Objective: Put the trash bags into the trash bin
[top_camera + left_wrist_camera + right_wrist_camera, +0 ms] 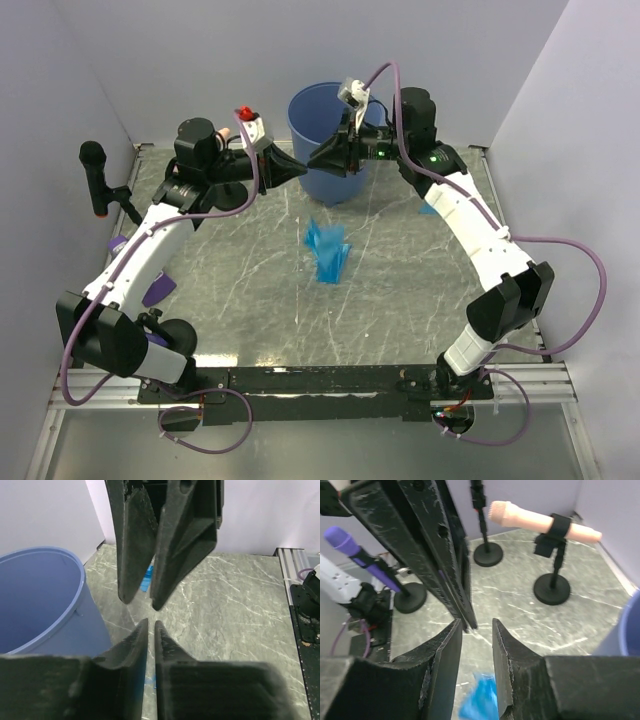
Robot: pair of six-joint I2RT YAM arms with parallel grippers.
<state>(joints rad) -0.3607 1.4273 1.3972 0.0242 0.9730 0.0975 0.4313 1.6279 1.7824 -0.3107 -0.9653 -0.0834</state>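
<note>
The trash bin, a round blue bucket, stands at the back of the table; its wall also shows in the left wrist view and at the edge of the right wrist view. One crumpled blue trash bag is in the air in front of the bin. It shows blurred under my right gripper's fingers. My left gripper and right gripper meet tip to tip in front of the bin, above the table. The left gripper stands a thin slit apart, empty. The right gripper is open and empty.
A black microphone-like prop stands at the left edge. Small stands hold a purple prop and a peach-coloured one, each on a round black base. Purple pieces lie by the left arm. Grey walls enclose the table.
</note>
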